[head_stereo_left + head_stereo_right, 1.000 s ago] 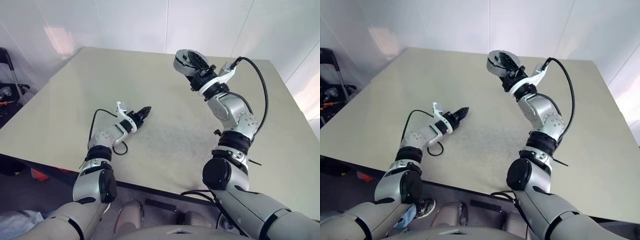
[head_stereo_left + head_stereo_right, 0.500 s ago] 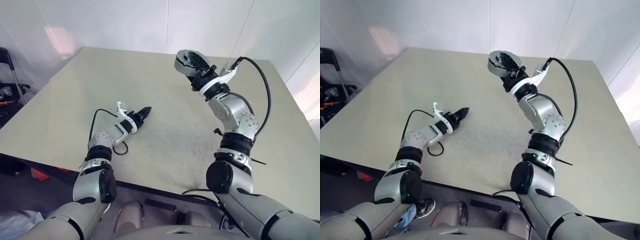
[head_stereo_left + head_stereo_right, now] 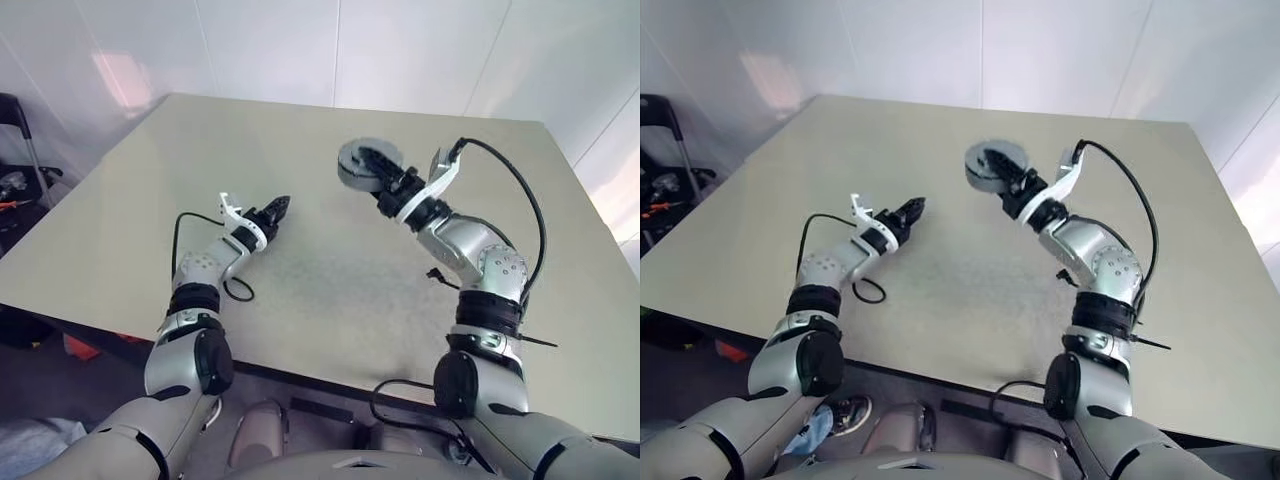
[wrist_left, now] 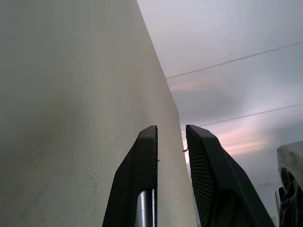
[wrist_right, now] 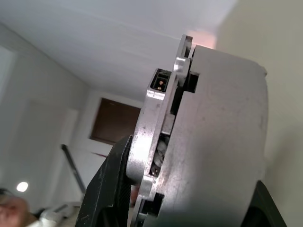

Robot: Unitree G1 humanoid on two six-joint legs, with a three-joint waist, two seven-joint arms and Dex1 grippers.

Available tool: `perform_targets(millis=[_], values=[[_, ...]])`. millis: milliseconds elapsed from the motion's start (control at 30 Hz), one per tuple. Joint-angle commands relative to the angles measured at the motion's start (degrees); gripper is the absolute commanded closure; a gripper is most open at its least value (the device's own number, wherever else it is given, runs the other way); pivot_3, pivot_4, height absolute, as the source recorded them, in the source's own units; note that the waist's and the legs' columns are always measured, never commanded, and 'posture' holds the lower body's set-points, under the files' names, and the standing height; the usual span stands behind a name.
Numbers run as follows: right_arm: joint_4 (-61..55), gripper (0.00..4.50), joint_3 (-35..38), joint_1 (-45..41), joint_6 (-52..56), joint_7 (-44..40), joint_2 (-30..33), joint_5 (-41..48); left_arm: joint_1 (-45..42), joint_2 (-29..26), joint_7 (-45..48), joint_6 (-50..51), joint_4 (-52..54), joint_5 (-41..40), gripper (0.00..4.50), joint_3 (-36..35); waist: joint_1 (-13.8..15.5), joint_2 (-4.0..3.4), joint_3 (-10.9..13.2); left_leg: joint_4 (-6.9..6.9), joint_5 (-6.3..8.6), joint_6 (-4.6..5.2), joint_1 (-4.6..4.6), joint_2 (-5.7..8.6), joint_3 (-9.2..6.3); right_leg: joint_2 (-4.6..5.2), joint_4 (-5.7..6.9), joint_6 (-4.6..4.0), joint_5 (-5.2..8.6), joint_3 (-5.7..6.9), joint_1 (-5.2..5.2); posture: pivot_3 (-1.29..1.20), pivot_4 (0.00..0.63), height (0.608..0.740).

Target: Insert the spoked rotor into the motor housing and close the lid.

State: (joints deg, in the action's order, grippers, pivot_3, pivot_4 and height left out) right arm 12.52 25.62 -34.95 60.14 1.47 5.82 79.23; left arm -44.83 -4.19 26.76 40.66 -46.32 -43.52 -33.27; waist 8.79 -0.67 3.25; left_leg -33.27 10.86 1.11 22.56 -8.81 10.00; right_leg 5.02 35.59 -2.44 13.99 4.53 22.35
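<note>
**Right arm lowers the motor assembly toward the table**

Since the earlier frame the right gripper (image 3: 385, 180) has come down from its raised pose and now hangs low over the far middle of the table (image 3: 330, 290), while the left gripper (image 3: 277, 208) has edged slightly away from the robot. The right gripper's two black fingers are clamped across a round grey motor housing (image 3: 360, 163); in the right wrist view a silvery plate sits a dark gap away from the housing's grey body (image 5: 222, 137), edge-on between the fingers. Whether the spoked rotor is already seated inside, or which part that plate is, cannot be told. The left gripper, off to the side of the right one and well apart from it, holds nothing; its fingers (image 4: 142, 189) stand a narrow gap apart.

The step in hand looks like setting the housing down. It would go best with the disc brought level before contact, lowered slowly, and released only once it rests flat, so it neither rolls nor tips.

The beige tabletop beneath both grippers is matte and bare. White panelled walls (image 3: 400, 50) rise behind it.
</note>
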Motion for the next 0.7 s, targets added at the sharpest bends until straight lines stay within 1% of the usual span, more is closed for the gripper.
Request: perform_targets(millis=[33,233,333,533,700], values=[[-2.84,2.18,-0.67,0.07,0.23,-2.24,0.89,0.69,-0.44,-1.69,0.16,-0.89,0.55,-0.47,3.50,-0.18,-0.02,0.01,0.00,-0.01,0.00,-0.01,0.03,0.00,-0.01,0.00,0.02,0.00,0.00,0.00,0.03,0.00,0.000,0.740],[-2.76,2.18,-2.23,0.56,0.82,-1.58,-1.16,0.97,-0.60,-1.90,0.53,-0.44,0.22,-0.90,3.50,0.08,-0.13,0.01,0.00,-0.06,-0.02,-0.04,0.02,0.00,-0.03,0.00,0.07,0.00,0.00,0.00,0.02,0.00,0.000,0.740],[-3.42,2.18,-2.74,0.22,1.36,-1.66,-2.15,1.98,-0.31,-1.39,1.45,2.46,1.46,-2.12,3.50,0.41,-0.12,0.01,0.00,-0.06,-0.02,-0.04,0.02,-0.01,-0.03,0.00,0.08,-0.01,0.00,0.00,0.04,0.00,0.000,0.740],[-2.65,2.18,-3.23,-1.38,1.52,-1.66,-2.70,2.26,1.69,1.38,2.89,7.89,7.30,-4.96,3.50,1.46,-0.04,0.02,0.01,-0.10,-0.01,0.00,0.07,0.01,-0.03,0.04,0.08,-0.01,0.01,0.01,0.04,0.00,0.000,0.740],[-1.52,2.18,-3.51,-1.53,1.89,-1.26,-3.20,2.10,2.51,1.93,1.71,10.28,8.52,-6.65,3.50,0.99,-0.10,0.02,0.01,-0.12,-0.02,0.00,0.05,0.00,-0.02,0.04,0.10,-0.02,0.01,0.01,0.03,0.00,0.000,0.740]])
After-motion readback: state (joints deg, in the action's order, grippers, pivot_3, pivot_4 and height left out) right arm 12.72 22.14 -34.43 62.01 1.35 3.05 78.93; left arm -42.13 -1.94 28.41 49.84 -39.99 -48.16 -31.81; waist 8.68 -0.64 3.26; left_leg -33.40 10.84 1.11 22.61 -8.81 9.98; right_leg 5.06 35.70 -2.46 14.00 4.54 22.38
